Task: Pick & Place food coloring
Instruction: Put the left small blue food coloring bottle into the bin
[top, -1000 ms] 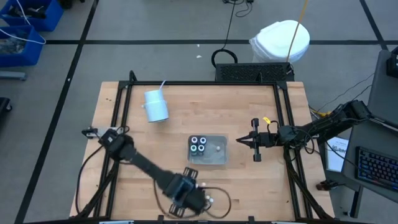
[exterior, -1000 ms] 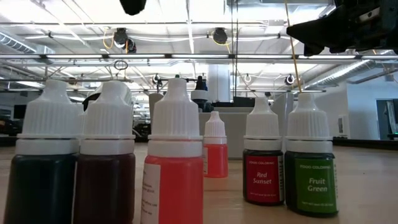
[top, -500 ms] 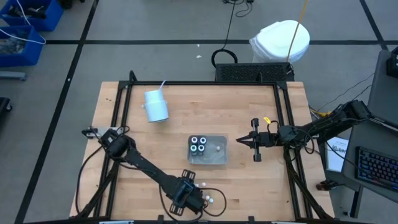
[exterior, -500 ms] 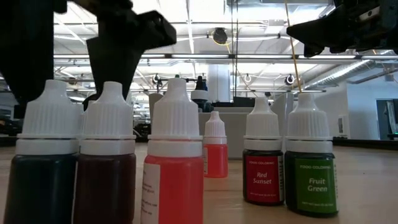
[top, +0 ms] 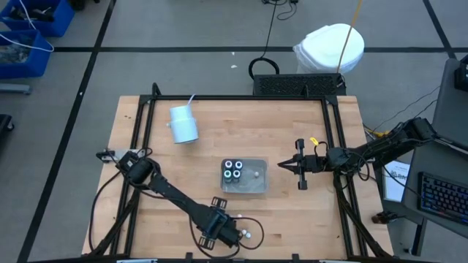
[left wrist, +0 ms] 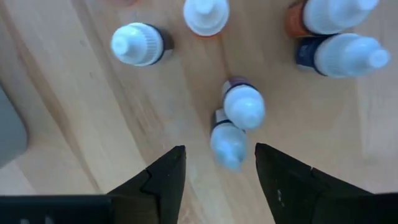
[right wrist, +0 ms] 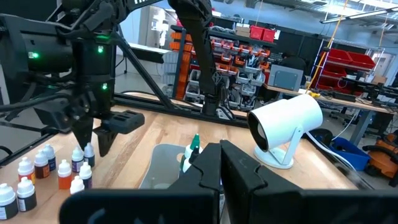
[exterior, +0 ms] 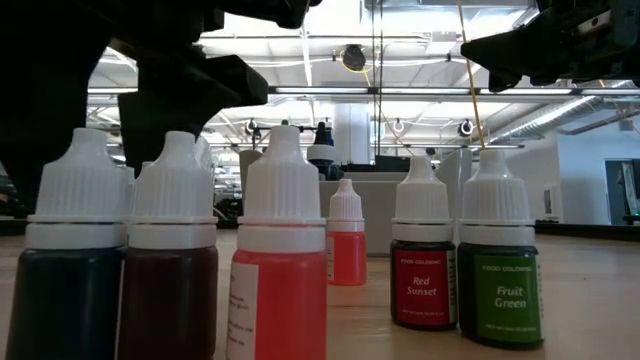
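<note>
Several small white-capped food coloring bottles point(left wrist: 244, 106) stand upright on the wooden table near its near edge, with red, orange, green and dark bodies point(exterior: 278, 250). My left gripper point(left wrist: 221, 180) points down over them, open. Its fingers stand on either side of one dark-bodied bottle point(left wrist: 228, 142) without touching it. In the high view this gripper point(top: 217, 228) is left of the bottles point(top: 245, 234). Four dark round bottles with white and green tops point(top: 232, 169) sit in the clear tray point(top: 252, 186). My right gripper point(top: 289, 166) hovers shut, right of the tray.
A white lamp with a cord point(top: 183, 124) sits at the table's far left. A black frame rail point(top: 136, 146) runs around the tabletop. Bare wood lies between the tray and the bottle cluster.
My left gripper has come down onto the bottle cluster near the table's near edge. Its dark fingers have dropped into the low view behind the leftmost bottles. The bottles have not moved.
</note>
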Available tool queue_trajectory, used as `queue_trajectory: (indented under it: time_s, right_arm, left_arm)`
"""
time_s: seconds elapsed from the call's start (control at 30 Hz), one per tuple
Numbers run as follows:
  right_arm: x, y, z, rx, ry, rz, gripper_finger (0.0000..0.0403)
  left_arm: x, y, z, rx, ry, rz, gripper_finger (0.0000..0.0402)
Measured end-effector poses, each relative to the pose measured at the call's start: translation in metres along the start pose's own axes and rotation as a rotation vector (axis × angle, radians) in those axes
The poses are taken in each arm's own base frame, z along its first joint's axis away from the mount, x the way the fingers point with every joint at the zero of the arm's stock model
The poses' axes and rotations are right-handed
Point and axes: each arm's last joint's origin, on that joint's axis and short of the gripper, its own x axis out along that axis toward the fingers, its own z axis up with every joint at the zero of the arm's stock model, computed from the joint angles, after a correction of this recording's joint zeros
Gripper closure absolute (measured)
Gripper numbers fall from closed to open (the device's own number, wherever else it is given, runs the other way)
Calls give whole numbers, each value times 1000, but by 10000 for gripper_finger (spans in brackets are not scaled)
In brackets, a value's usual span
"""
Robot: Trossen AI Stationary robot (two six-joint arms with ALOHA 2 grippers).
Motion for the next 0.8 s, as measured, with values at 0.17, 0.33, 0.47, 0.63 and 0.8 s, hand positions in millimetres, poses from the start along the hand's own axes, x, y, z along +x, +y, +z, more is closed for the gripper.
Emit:
queue_trajectory:
  time_s: [0.17, 0.33, 0.47, 0.63, 0.8]
  right_arm:
    - [0, 0, 0, 0, 0, 0, 403]
    - [0, 0, 0, 0, 0, 0, 403]
    - [0, 0, 0, 0, 0, 0, 403]
    - [0, 0, 0, 0, 0, 0, 403]
    - [0, 0, 0, 0, 0, 0, 403]
  left_arm:
    - [-1, -1, 2, -3, -12, -45, 223]
    - [-1, 1, 4, -7, -27, -50, 231]
    - [-1, 2, 5, -12, -29, -50, 231]
    - [-1, 3, 5, -15, -29, -49, 231]
    - [-1, 3, 5, -15, -29, -49, 236]
